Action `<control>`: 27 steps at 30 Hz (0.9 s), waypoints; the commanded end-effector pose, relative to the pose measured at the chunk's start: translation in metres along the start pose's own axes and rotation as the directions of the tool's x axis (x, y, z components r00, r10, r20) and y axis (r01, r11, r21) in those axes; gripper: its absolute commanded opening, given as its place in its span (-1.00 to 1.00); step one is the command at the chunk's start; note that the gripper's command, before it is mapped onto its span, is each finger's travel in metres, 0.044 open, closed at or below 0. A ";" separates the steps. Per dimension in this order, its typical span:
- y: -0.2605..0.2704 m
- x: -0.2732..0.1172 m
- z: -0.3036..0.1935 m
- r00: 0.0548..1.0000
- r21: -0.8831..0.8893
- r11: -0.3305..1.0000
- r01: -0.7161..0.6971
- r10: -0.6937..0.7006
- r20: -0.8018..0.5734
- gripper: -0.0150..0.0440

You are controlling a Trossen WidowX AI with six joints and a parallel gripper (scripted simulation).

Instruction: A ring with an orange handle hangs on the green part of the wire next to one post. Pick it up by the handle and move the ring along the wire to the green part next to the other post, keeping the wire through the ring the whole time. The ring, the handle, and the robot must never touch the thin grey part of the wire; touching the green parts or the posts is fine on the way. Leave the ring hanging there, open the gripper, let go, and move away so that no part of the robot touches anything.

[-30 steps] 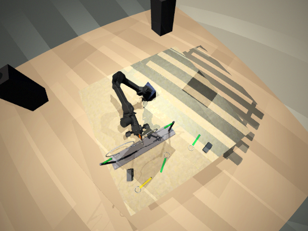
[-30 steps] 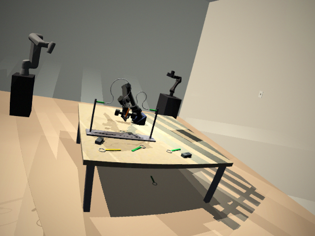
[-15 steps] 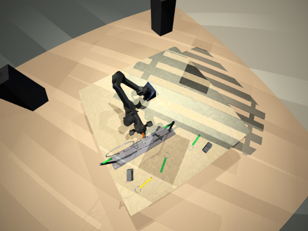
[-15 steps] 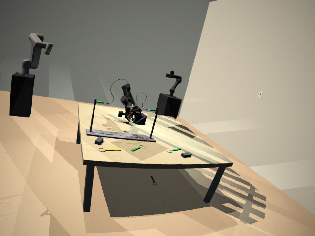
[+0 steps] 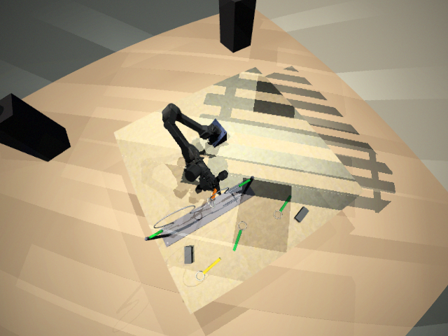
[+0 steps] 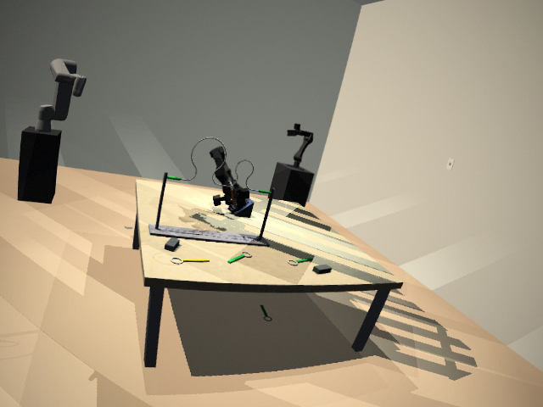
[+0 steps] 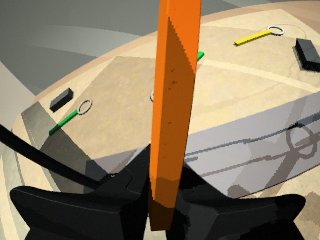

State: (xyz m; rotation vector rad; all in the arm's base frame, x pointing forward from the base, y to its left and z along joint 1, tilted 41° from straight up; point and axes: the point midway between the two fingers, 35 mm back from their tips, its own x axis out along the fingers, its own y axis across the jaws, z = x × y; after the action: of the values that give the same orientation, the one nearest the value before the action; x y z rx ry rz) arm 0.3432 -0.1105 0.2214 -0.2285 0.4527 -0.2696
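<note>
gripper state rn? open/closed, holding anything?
Gripper: closed on the orange bar-shaped handle of the thin ring.

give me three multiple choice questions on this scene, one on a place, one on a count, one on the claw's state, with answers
1. Where does the yellow-handled ring lie?
a) on the floor
b) on the table
c) on a black pedestal

2. How many green-handled rings lie on the table?
a) two
b) four
c) none

3. What is the state of the claw?
a) wide open
b) shut on nothing
c) shut on the orange handle

1 b: the top and exterior views show it lying on the tabletop.
2 a: both show in the top view, near the post base's long side; the third green one is on the floor in the exterior view.
3 c: the wrist view shows the handle between the fingers.
</note>
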 end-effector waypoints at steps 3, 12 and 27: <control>0.027 -0.005 0.002 0.996 0.140 0.987 -0.084 0.086 -0.008 -1.00; 0.060 -0.014 0.010 0.980 0.329 0.926 -0.185 0.198 -0.005 -1.00; 0.107 -0.035 0.037 0.930 0.602 0.733 -0.317 0.365 0.045 -1.00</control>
State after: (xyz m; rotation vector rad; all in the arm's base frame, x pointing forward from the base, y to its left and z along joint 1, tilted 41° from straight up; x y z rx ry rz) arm 0.3506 -0.0072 0.2297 0.4135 0.4595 -0.0792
